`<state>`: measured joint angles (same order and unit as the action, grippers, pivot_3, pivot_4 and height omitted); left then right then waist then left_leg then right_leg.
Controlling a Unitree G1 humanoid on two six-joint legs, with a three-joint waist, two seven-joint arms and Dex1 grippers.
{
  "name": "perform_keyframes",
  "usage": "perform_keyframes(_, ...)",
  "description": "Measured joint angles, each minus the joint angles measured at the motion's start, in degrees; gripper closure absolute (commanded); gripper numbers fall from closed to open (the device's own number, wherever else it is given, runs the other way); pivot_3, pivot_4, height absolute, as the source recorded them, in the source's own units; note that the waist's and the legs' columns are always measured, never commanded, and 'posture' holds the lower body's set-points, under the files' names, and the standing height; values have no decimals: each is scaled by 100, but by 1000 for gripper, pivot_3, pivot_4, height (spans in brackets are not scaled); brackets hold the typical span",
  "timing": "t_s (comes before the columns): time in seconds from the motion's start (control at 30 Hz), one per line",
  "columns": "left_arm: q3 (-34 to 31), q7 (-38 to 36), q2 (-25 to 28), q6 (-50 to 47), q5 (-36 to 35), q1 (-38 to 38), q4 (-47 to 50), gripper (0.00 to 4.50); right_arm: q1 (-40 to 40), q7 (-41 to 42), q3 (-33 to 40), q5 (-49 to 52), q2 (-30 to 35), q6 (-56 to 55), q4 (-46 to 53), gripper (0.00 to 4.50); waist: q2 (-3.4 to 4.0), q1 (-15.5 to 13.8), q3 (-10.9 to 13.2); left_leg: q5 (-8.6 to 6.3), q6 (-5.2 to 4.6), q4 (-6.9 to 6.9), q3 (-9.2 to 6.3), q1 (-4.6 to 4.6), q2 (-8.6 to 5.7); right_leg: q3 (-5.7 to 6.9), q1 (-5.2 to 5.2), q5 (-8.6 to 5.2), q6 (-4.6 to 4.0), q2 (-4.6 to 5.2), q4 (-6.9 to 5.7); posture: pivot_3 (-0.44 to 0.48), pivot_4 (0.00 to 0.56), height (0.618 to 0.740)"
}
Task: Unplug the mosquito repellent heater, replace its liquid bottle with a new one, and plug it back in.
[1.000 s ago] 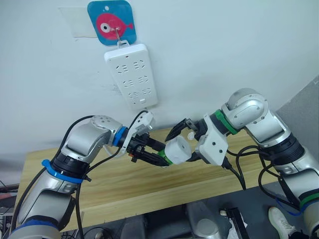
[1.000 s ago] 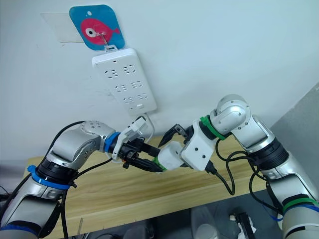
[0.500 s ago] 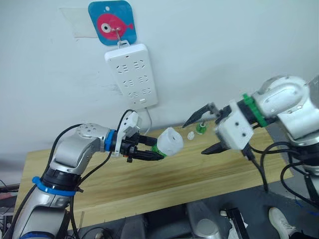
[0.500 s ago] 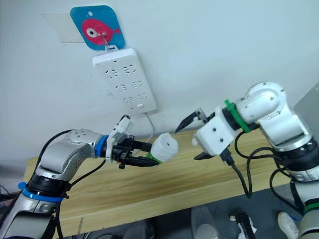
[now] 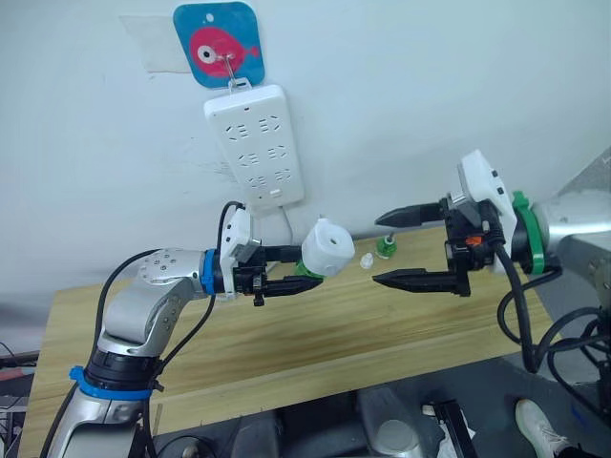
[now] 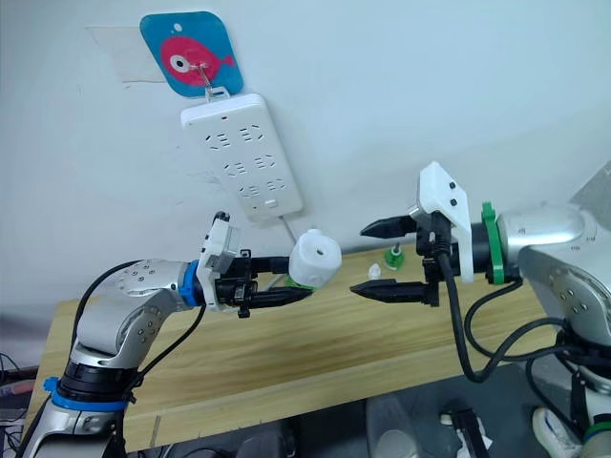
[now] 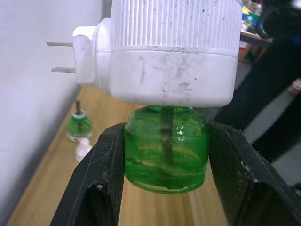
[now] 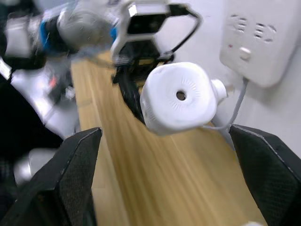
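The mosquito repellent heater (image 5: 327, 248), white with a round vent hole, is held in the air above the wooden table (image 5: 286, 334). A green liquid bottle (image 7: 165, 150) is seated in its underside, and its plug prongs (image 7: 61, 56) are free. My left gripper (image 5: 304, 275) is shut on that bottle, one finger on each side. My right gripper (image 5: 378, 250) is open, level with the heater and apart from it to the right. The right wrist view looks straight at the heater's vent (image 8: 181, 96). Another green bottle (image 5: 385, 246) with a wick stands on the table by the wall.
A white power strip (image 5: 256, 143) hangs on the wall from a blue fish hook (image 5: 220, 45), up and left of the heater, with its cable dropping behind the table. A small white cap (image 5: 367, 260) lies beside the standing bottle.
My right gripper has let go of the heater and drawn back to the right, open. My left gripper has kept the bottle and heater, raising them a little.
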<state>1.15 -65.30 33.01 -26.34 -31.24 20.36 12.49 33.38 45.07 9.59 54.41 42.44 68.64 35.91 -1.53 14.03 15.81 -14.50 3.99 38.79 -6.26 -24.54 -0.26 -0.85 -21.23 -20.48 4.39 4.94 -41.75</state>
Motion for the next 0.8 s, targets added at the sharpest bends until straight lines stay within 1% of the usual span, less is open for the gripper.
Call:
perform_keyframes(0.13, -60, 246, -112, 203, 1, -68, 83, 2286, -273, -1442, 516, 1035, -541, 391, 245, 0, 0, -1, 0, -1, -2, 0, -3, 1, 2, 2, 1, 1, 1, -2, -2, -297, 230, 740)
perform_keyframes(0.2, -61, 351, -178, 221, -6, -127, 167, 2286, -399, -2077, 580, 1508, -691, 394, 334, 0, 0, 1, 0, -2, -3, -1, -1, 1, 1, -1, 1, 1, 1, -2, 0, -292, 236, 740)
perform_keyframes(0.3, -58, 463, -193, 222, -10, -189, 233, 2286, -633, -2801, 579, 2109, -681, 297, 461, 0, 0, -11, 0, -5, -8, -3, -1, 0, 1, -1, 1, 1, 2, -2, 5, -288, 242, 740)
perform_keyframes(0.37, -72, 528, -251, 316, -10, -236, 280, 2286, -931, -3173, 552, 2181, -790, 60, 590, 0, 0, -29, 0, -6, -11, -4, -2, 0, 2, 0, 2, 1, 2, -5, 9, -285, 242, 740)
perform_keyframes(0.43, -74, 614, -325, 414, -6, -309, 283, 2286, -1165, -3447, 410, 2173, -946, -179, 688, 0, 1, -32, 0, -6, -11, -4, 2, 1, 2, -5, 0, 1, 2, -5, 7, -280, 241, 740)
perform_keyframes(0.53, -78, 759, -431, 551, -4, -455, 309, 2286, -1322, -3726, 213, 2162, -957, -420, 773, 0, 1, -58, 0, -6, -11, -4, 1, 2, 2, -5, 1, 1, 2, -5, 7, -275, 241, 740)
perform_keyframes(0.67, -92, 938, -466, 600, -3, -652, 396, 2286, -1573, -3890, 26, 2151, -896, -698, 862, 0, 1, -159, 0, -7, -13, -6, 1, 2, 3, -6, 0, 1, 2, -8, 11, -273, 247, 740)
perform_keyframes(0.8, -97, 1081, -537, 710, -3, -772, 432, 2286, -1602, -4095, -136, 2159, -876, -903, 898, 0, 1, -226, 0, -7, -13, -6, 1, 2, 4, -7, 0, 1, 2, -8, 12, -273, 249, 740)
